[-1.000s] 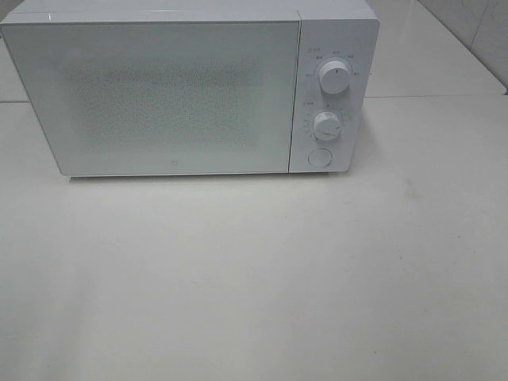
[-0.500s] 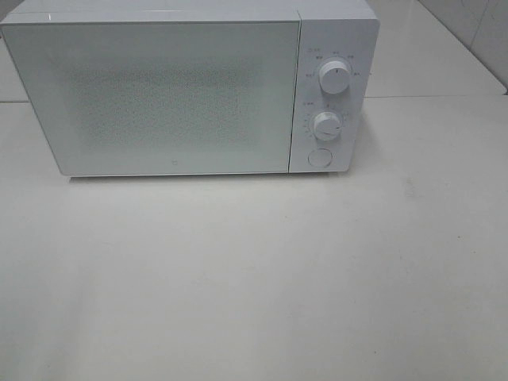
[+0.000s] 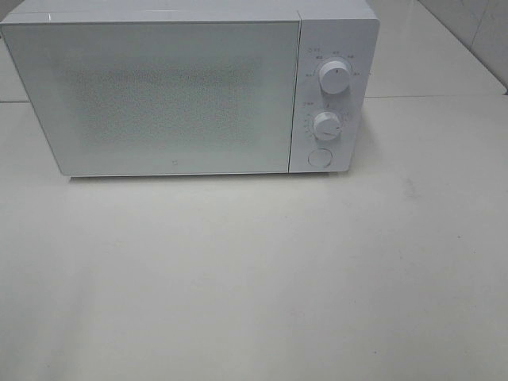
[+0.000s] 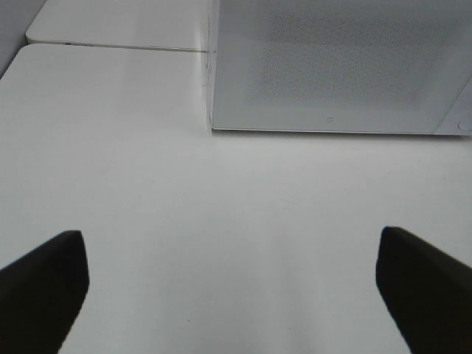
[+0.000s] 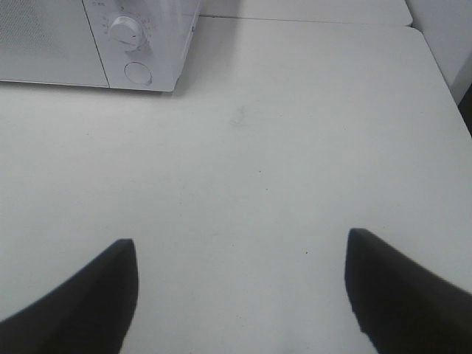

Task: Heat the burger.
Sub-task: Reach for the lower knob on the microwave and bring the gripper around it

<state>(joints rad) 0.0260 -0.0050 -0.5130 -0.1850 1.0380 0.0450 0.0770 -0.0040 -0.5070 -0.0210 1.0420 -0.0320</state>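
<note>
sitting shut: 1 microwave [image 3: 167, 95], 2 knobs [image 3: 335, 77]; l fingers [image 4: 44, 287], r fingers [image 5: 81, 295] spread wide, empty.

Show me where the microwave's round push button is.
The round white button sits low on the right-hand panel of the white microwave in the high view, directly beneath the lower white dial.

Nothing in these views can be read with certainty. On the white microwave [image 3: 198, 87], the control panel [image 3: 353, 44] has small grey characters set in an arc around the upper dial [image 3: 335, 77]. It also has tick marks with tiny characters around the lower dial [image 3: 327, 125]. All of them are too small and blurred to make out. A tiny square logo [image 3: 175, 167] sits low on the middle of the door [image 3: 119, 135]. The left wrist view shows it too, and it is illegible there as well. The dial ticks in the right wrist view cannot be read either.
</note>
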